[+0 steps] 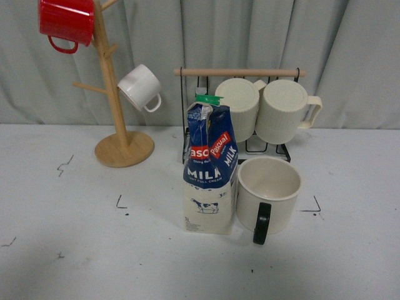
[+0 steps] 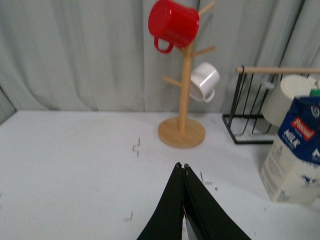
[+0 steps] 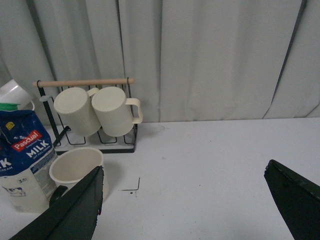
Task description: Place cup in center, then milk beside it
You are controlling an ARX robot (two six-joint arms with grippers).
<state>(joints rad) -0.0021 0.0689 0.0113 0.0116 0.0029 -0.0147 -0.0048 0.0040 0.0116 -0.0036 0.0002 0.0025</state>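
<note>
Two items touching, milk (image 1: 210, 169) left, cup (image 1: 269, 190) right

Red "Pascual" labels and white "MILK" lettering on the blue-topped milk carton (image 1: 210, 172).

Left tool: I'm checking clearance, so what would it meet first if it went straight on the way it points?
Probably the wooden mug tree; its base sits straight ahead of the shut left tool, though depth is unclear.

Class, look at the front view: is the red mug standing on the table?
No, the red mug hangs on the wooden mug tree, well above the table.
</note>
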